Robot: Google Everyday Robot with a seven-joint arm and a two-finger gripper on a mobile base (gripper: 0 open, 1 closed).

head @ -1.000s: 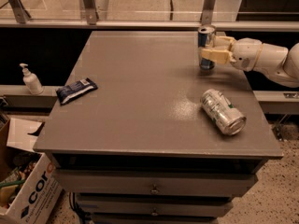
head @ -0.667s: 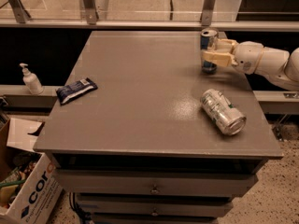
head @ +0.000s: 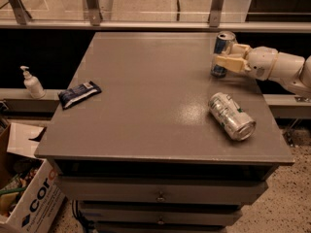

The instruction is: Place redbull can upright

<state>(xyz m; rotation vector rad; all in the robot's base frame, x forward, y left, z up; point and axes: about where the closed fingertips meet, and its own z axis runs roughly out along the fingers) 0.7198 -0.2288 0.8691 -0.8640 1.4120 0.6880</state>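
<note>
1. Camera view showed the redbull can standing at the far right part of the grey table, close to the back edge. Its silver top faced up. It leaned a tiny bit toward the arm.
2. The gripper was opening around the can's lower half. One tan finger lay across the front of the can. The other finger was hidden behind it.
3. It was hard to tell if the bottom of the can sat flat on the table or hung just above it.
4. A second before, the can and the gripper were a little more toward the middle of the table. Both had since slid a small way toward the right edge, and the can had stayed standing the whole time.
5. This probably meant the job was almost done. The gripper likely only had to set the can flat and finish letting go without tipping it.
6. The white arm reached in from the right side of the table.
7. A fat silver can lay on its side nearer the front, well apart from the redbull can.
8. A dark snack packet lay at the left edge of the table.
</note>
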